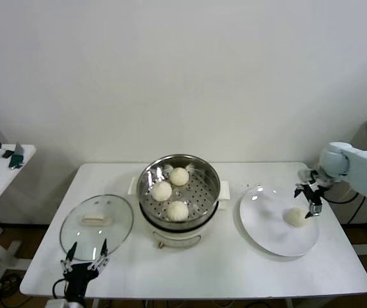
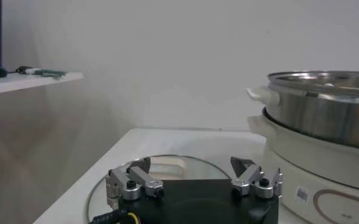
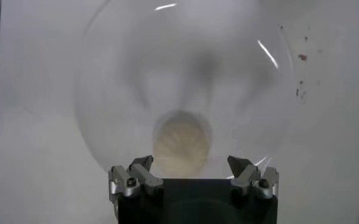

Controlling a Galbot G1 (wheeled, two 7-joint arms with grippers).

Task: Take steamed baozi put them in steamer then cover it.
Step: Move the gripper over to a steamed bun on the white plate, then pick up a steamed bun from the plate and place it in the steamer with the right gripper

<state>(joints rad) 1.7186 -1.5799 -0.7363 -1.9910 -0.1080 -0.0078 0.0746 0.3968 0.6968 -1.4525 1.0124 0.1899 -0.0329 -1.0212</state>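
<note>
The white table (image 1: 235, 269) carries the whole layout, and on it near the middle stands the steamer (image 1: 199, 192), a steel basket on a white cooker base, uncovered. Three steamed baozi (image 1: 162, 190) already lie on its perforated floor. To the robot's right of the steamer sits the white plate (image 1: 267, 231), holding the one remaining bun (image 1: 296, 217). To the robot's left lies the cover (image 1: 116, 221), flat on the table with its cream handle up, just beside the steamer. The right gripper (image 1: 310, 204) hangs directly over the plate, fingers spread apart and empty, with the last bun framed between them in the right wrist view, not yet touched. The left gripper (image 1: 84, 256) waits at the near table edge, just short of the cover, fingers likewise apart and holding nothing. Assessment: the step in hand is the pick of the fourth bun. The next move calls for a straight descent until the fingers flank the bun, then a gentle closure, since soft dough would likely dent under a hard squeeze. Covering remains outstanding.
</note>
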